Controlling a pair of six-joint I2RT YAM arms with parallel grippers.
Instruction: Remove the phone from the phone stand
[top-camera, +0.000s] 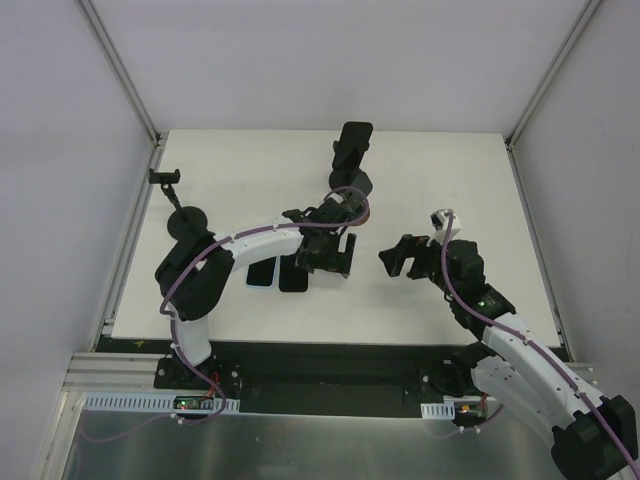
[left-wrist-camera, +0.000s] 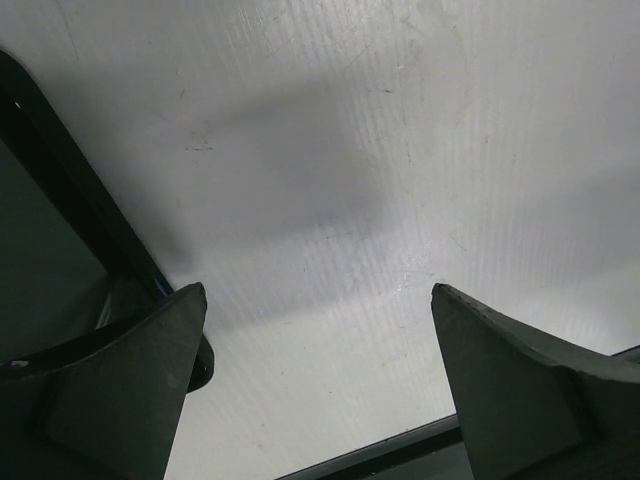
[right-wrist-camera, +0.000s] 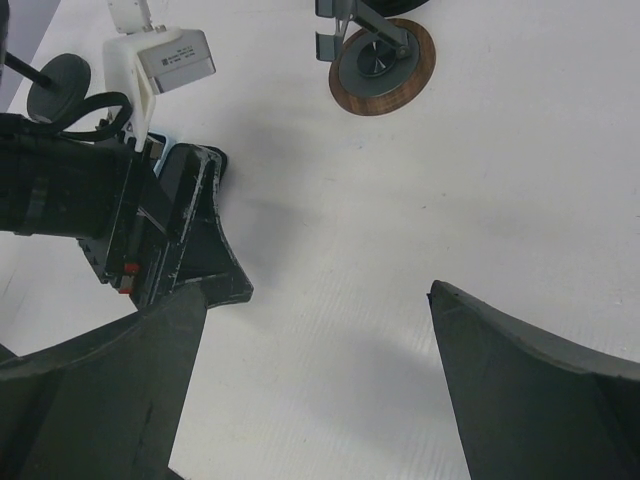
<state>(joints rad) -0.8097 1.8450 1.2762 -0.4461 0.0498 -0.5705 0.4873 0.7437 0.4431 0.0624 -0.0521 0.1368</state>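
Standing in the phone stand (top-camera: 357, 187), the phone (top-camera: 352, 140) is seen ungrasped. The left end effector (left-wrist-camera: 320, 300) and right end effector (right-wrist-camera: 320, 295) are held wide open, empty.

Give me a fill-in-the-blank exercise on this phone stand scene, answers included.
1. The left gripper and the right gripper both have their jaws ___.
2. A phone stand with a black round base holds a ___ phone.
3. Near the left arm, ___ other phones lie flat on the table.

Missing words: open; black; two.
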